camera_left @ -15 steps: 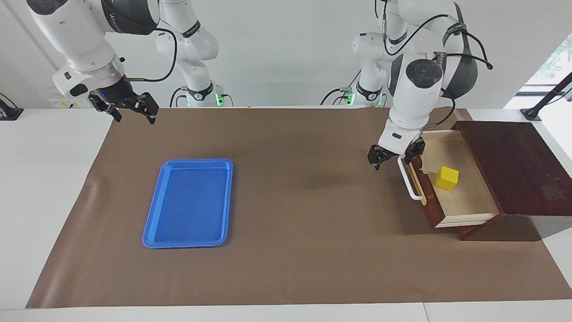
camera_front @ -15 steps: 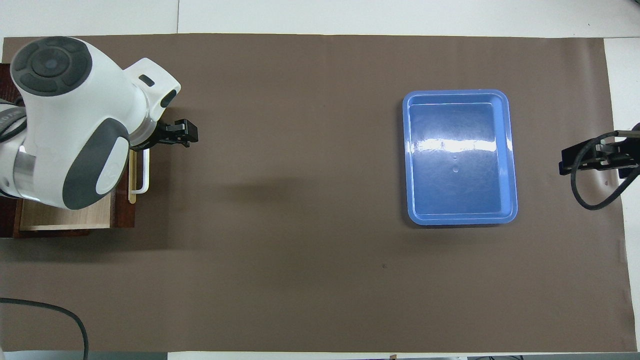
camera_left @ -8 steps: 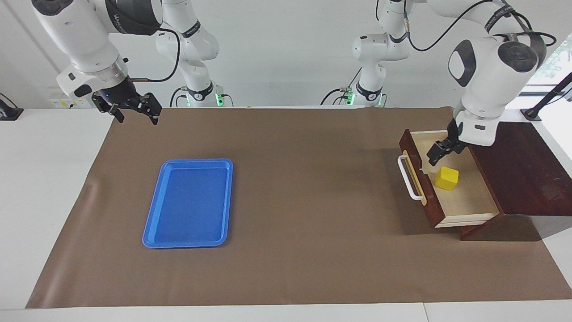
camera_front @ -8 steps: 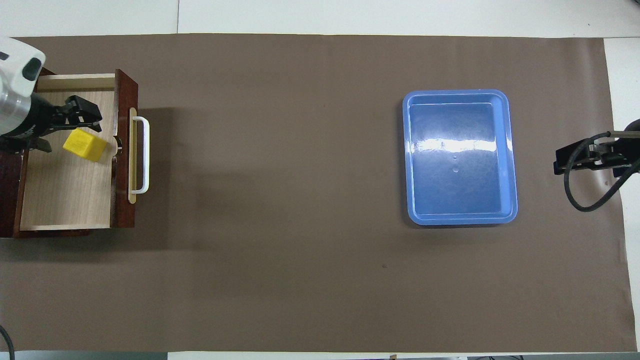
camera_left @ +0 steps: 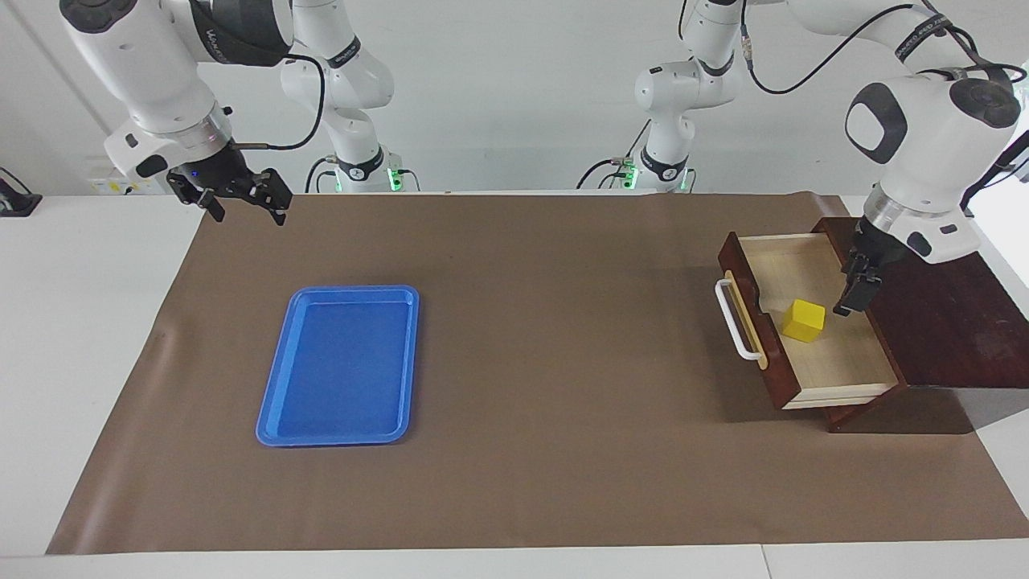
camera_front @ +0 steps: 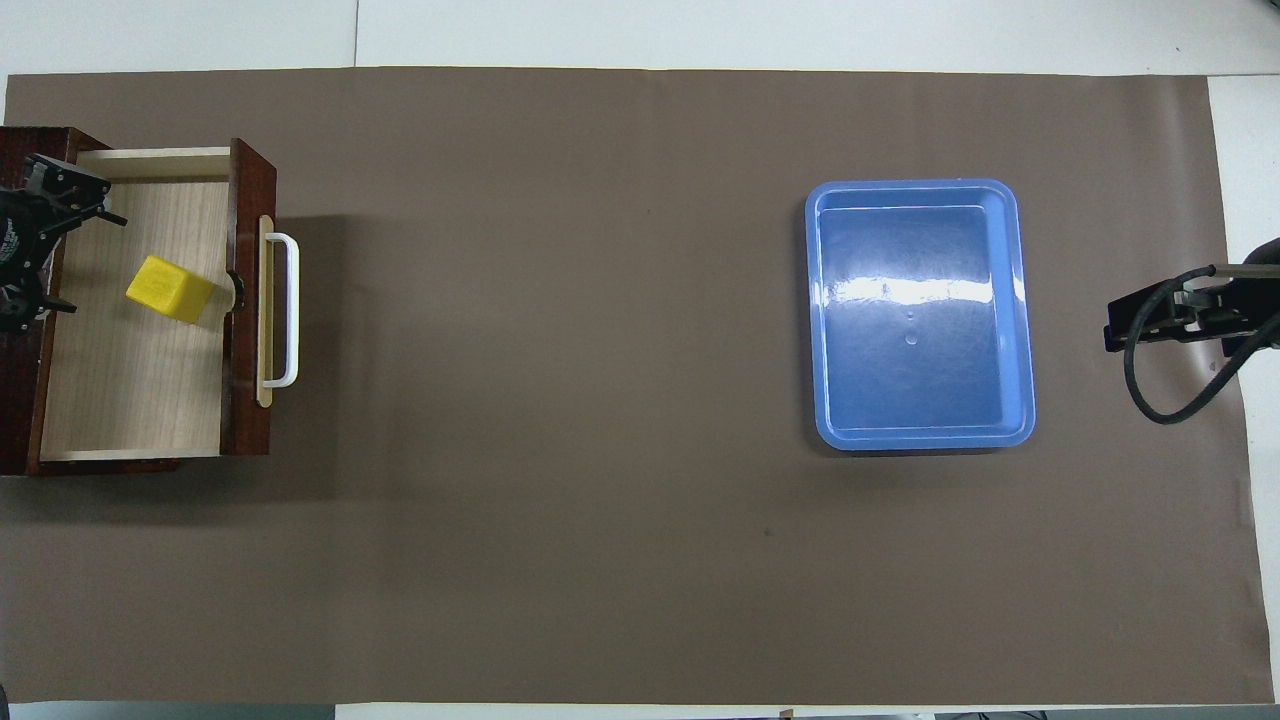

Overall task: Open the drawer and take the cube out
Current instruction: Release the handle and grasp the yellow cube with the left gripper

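Observation:
The drawer (camera_left: 836, 354) (camera_front: 130, 400) stands pulled out of its dark wooden box (camera_left: 932, 305), with the white handle (camera_left: 735, 322) (camera_front: 285, 310) on its reddish-brown front. The yellow cube (camera_left: 804, 320) (camera_front: 170, 290) lies on the pale wood inside. My left gripper (camera_left: 854, 291) (camera_front: 60, 255) hangs open over the drawer where it meets the box, beside the cube and apart from it. My right gripper (camera_left: 241, 201) (camera_front: 1150, 320) waits open and empty in the air over the mat's edge at the right arm's end.
A flat blue tray (camera_left: 271, 402) (camera_front: 1022, 300) with nothing in it lies on the brown mat (camera_left: 547, 322) toward the right arm's end. The dark box sits at the left arm's end of the table.
My left gripper has left the drawer's handle and crossed over the open drawer to its box end, past the cube. The drawer stays open. The right gripper has barely shifted.

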You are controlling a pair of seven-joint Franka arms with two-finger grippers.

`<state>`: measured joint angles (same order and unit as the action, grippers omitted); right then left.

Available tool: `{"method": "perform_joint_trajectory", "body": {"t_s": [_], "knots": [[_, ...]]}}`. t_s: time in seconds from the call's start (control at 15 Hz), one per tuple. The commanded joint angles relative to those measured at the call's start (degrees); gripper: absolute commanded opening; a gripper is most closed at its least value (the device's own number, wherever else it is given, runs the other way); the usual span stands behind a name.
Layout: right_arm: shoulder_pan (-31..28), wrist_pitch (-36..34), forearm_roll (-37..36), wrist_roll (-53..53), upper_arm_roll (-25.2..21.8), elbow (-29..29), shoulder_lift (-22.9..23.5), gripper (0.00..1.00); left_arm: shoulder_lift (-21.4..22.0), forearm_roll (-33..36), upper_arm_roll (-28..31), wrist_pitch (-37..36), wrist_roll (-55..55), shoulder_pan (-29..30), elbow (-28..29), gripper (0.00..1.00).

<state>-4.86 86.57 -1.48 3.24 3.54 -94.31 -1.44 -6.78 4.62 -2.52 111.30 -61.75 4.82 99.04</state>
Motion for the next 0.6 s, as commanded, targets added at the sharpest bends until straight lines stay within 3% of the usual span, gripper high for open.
{"method": "perform_joint_trajectory", "body": {"t_s": [0.0, 0.27, 0.53], "knots": [[-0.7, 1.2, 0.0, -0.9, 0.4, -2.2, -1.4, 1.00, 1.8, -0.8, 0.1, 3.4, -10.5, -0.2, 4.1, 1.00], [-0.8, 1.4, 0.0, -0.9, 0.4, -2.8, -1.7, 1.00, 1.3, -0.7, 0.1, 5.5, -10.8, 0.3, 6.9, 1.00], [-0.6, 1.6, 0.0, -0.7, 0.4, -2.9, -1.7, 1.00, 1.0, -0.7, 0.1, 12.2, -11.1, 0.2, 12.0, 1.00]]}}
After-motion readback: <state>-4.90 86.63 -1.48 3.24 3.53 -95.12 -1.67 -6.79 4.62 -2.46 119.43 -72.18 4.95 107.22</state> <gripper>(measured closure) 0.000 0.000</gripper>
